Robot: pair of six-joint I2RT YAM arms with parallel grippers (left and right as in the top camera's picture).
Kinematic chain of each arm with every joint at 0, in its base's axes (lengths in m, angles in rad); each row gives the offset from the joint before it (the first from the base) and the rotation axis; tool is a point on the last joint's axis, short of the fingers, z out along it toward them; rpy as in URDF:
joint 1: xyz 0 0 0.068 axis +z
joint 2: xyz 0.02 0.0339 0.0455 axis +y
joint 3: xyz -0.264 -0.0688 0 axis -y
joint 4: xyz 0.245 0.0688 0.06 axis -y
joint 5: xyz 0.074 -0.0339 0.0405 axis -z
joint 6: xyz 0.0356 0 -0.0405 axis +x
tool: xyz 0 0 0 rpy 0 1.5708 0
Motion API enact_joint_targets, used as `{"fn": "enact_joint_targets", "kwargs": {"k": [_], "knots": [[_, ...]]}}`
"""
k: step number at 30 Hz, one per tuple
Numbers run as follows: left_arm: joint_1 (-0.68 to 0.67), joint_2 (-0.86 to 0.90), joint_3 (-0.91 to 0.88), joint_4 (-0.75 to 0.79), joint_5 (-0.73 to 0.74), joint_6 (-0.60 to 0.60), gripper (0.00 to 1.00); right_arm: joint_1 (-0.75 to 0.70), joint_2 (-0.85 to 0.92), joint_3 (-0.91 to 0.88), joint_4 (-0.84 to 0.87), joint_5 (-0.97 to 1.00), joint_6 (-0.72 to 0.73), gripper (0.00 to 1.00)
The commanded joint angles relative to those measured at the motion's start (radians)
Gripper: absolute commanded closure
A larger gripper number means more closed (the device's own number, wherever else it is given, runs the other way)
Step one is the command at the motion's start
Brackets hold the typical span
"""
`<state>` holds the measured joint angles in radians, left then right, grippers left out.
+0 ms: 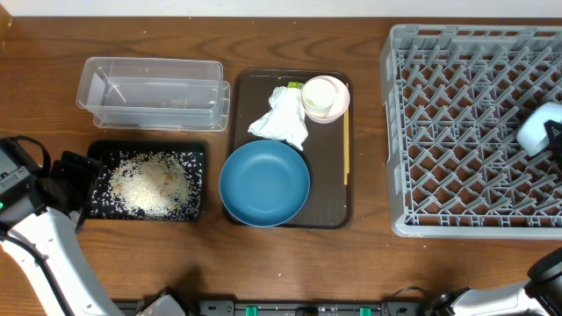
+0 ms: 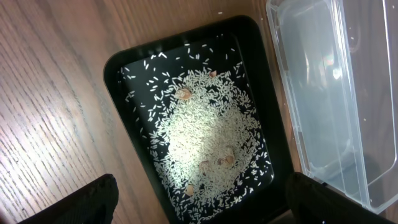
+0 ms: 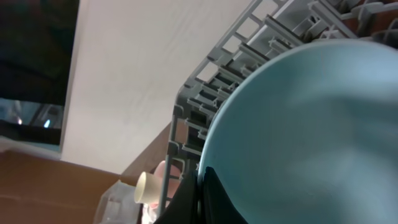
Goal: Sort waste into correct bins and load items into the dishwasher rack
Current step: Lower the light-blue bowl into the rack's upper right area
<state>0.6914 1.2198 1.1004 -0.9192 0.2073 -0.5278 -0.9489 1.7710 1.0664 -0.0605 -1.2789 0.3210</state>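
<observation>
The black tray (image 1: 197, 156) holds loose rice (image 1: 149, 183), also seen in the left wrist view (image 2: 205, 130). My left gripper (image 1: 75, 180) is open and empty at the tray's left end, its fingers (image 2: 205, 208) straddling that end. The clear container (image 1: 154, 88) lies behind the tray. The large blue bowl (image 1: 263, 183), crumpled napkin (image 1: 281, 118), pinkish-white cup (image 1: 325, 96), green-yellow wrapper (image 1: 294, 85) and chopsticks (image 1: 345, 149) are on the brown serving tray. My right gripper (image 3: 202, 193) is shut on the rim of the small light blue bowl (image 3: 298, 130), over the grey rack (image 1: 457, 132). I cannot pick out the small white piece.
The brown serving tray (image 1: 338, 215) sits between the black tray and the rack. The clear container (image 2: 323, 93) runs right beside the black tray's long side. Bare wooden table shows in front of the trays and at the far left. A wall stands behind the rack.
</observation>
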Motion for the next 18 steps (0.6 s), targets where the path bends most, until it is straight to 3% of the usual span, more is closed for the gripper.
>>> {"fn": "enact_joint_targets", "kwargs": {"k": [1, 5, 18], "knots": [[0.004, 0.002, 0.016, -0.004, 0.001, -0.009, 0.11, -0.038, -0.004, 0.0, -0.006, 0.101, 0.035, 0.98], [0.004, 0.002, 0.016, -0.004, 0.001, -0.009, 0.11, -0.064, -0.049, 0.0, -0.007, 0.101, 0.039, 0.91], [0.004, 0.002, 0.016, -0.004, 0.001, -0.009, 0.11, -0.072, -0.157, 0.0, -0.011, 0.116, 0.164, 0.84]]}}
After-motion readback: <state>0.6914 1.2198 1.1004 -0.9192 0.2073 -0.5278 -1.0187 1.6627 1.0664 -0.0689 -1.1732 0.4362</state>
